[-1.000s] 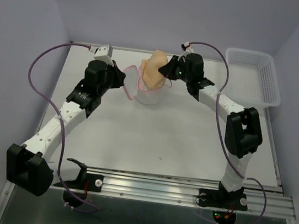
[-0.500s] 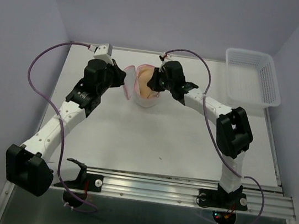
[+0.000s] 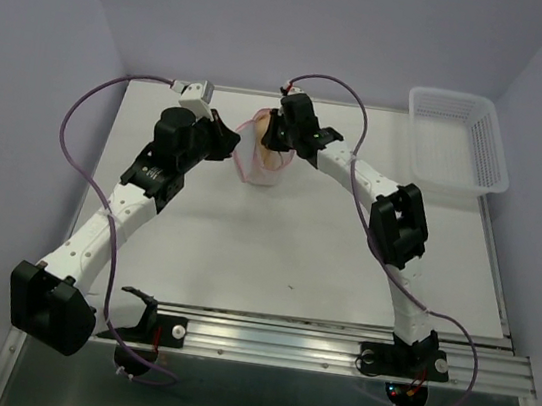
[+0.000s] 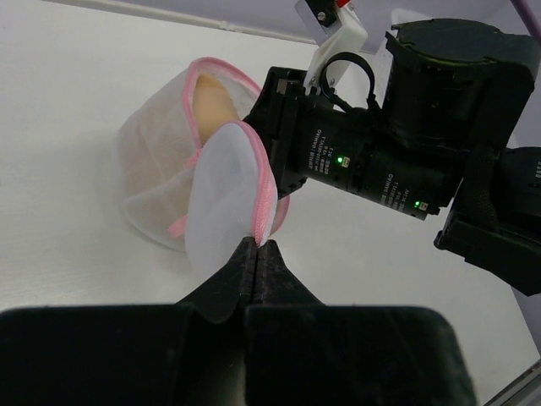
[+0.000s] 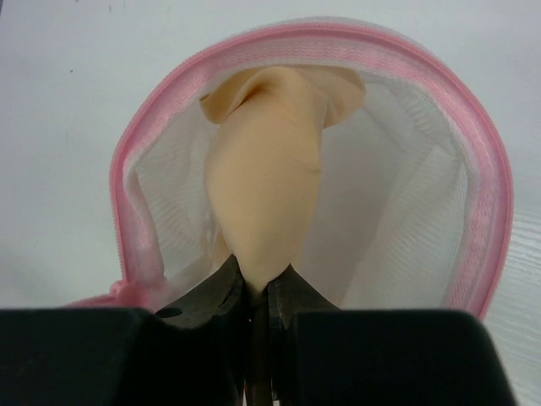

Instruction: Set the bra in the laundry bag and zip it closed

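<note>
The laundry bag (image 3: 259, 166), a round white mesh pouch with pink zipper edging, stands open at the back middle of the table. My left gripper (image 4: 256, 245) is shut on the pink edge of its open lid flap (image 4: 226, 207), holding the flap away from the mouth. My right gripper (image 5: 259, 292) is shut on the tan bra (image 5: 266, 178) and holds it inside the bag's mouth (image 5: 478, 203). In the top view the right gripper (image 3: 278, 141) sits over the bag opening and hides most of the bra. In the left wrist view a strip of the bra (image 4: 211, 97) shows inside the bag.
A rigid white slotted plastic basket (image 3: 458, 141) stands at the back right corner. The right arm's wrist (image 4: 397, 161) is close beside the left gripper at the bag. A metal rail (image 3: 332, 345) runs along the table's near edge.
My right gripper has moved left and down with the bra, from above the bag into its mouth. My left gripper has kept its hold on the flap, shifting slightly right.
</note>
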{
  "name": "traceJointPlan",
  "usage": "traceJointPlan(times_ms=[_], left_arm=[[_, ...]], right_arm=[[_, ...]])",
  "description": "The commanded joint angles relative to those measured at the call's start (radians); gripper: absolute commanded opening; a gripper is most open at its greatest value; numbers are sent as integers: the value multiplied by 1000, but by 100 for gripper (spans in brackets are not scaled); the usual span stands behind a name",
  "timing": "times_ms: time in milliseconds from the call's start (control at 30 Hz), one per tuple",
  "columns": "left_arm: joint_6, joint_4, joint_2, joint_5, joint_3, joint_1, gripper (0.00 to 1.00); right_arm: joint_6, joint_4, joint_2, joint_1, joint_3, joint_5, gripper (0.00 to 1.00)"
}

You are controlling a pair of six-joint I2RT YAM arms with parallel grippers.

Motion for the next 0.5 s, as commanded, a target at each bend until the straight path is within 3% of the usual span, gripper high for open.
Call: traceJointPlan(times_ms=[0, 33, 267, 467], left_arm=[[24, 55, -41, 29, 45, -9, 0], [24, 55, -41, 29, 44, -9, 0], [16, 15, -52, -75, 41, -9, 0], [18, 1, -47, -115, 42, -9, 0]], right_arm=[[52, -57, 41, 8, 84, 50, 15], [55, -58, 41, 8, 87, 53, 15], [43, -77, 29, 8, 87, 150, 63], [-38, -78, -74, 8, 103, 155, 73]])
